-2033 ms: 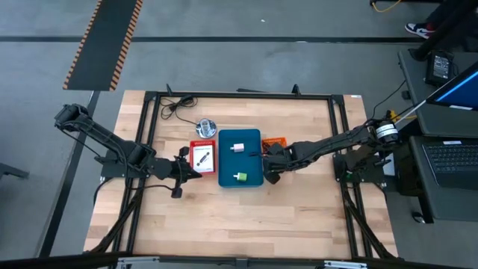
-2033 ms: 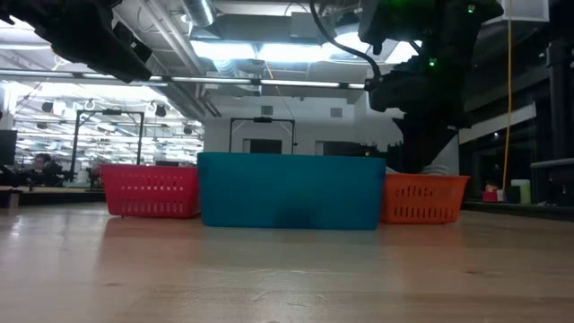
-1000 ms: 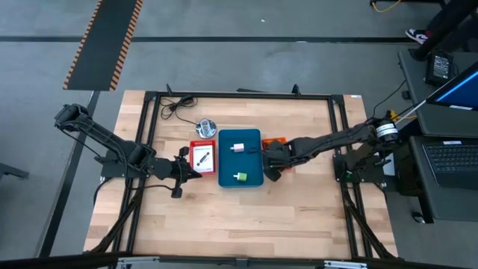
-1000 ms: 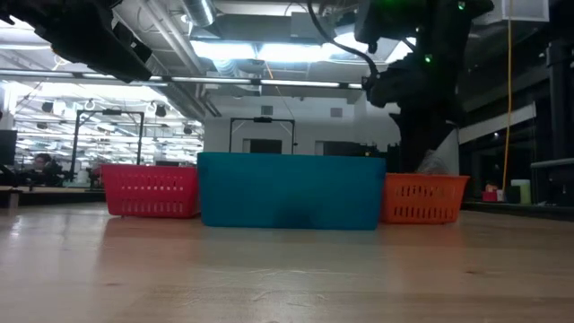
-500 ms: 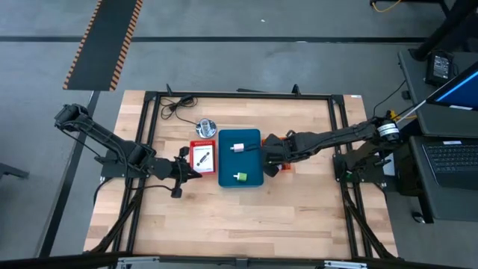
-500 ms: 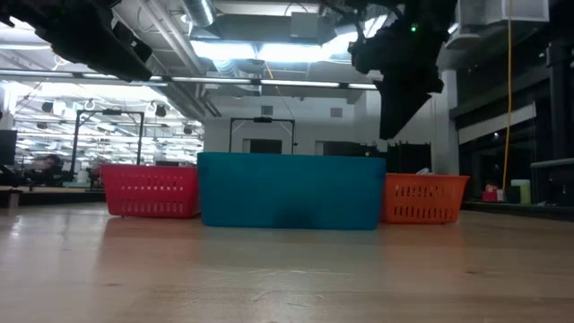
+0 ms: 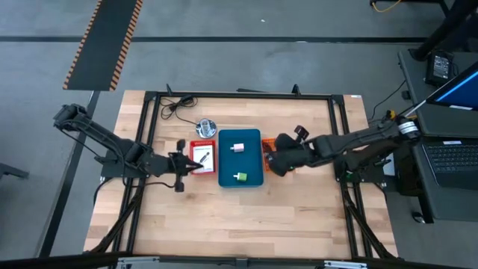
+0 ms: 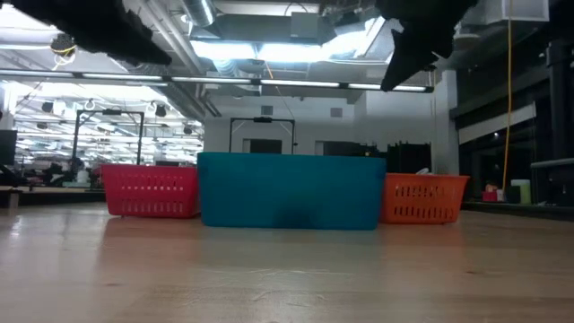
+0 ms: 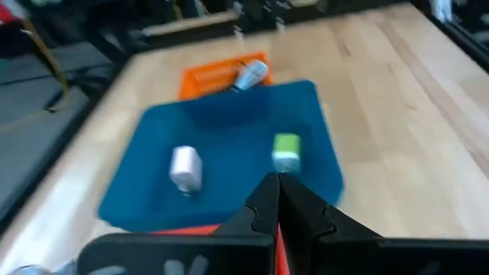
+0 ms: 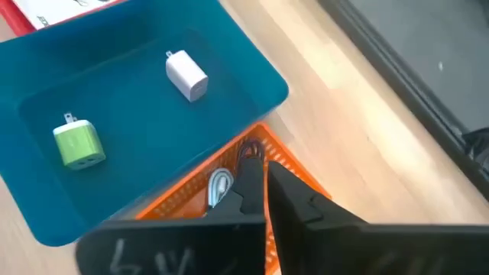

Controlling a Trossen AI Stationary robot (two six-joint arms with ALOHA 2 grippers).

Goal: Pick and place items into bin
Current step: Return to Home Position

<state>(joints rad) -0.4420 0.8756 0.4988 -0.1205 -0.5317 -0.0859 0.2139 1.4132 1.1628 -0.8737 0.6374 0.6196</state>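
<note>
A blue bin stands mid-table and holds a pale block and a green cube; both also show in the right wrist view, the block and the cube. A red basket to the bin's left holds a white card with black parts. An orange basket to its right holds a coiled blue-white cable. My left gripper hovers shut at the red basket's left side. My right gripper hangs shut above the orange basket, holding nothing that shows.
A shiny silver round object sits beyond the red basket, and a black cable lies near the table's far left corner. In the low view the red basket, blue bin and orange basket stand in a row. Bare wood lies nearer.
My right gripper has risen from down in the orange basket to well above it, turning about its wrist and drawing a little toward the table's far edge. The things in the bin and baskets have stayed where they were.
</note>
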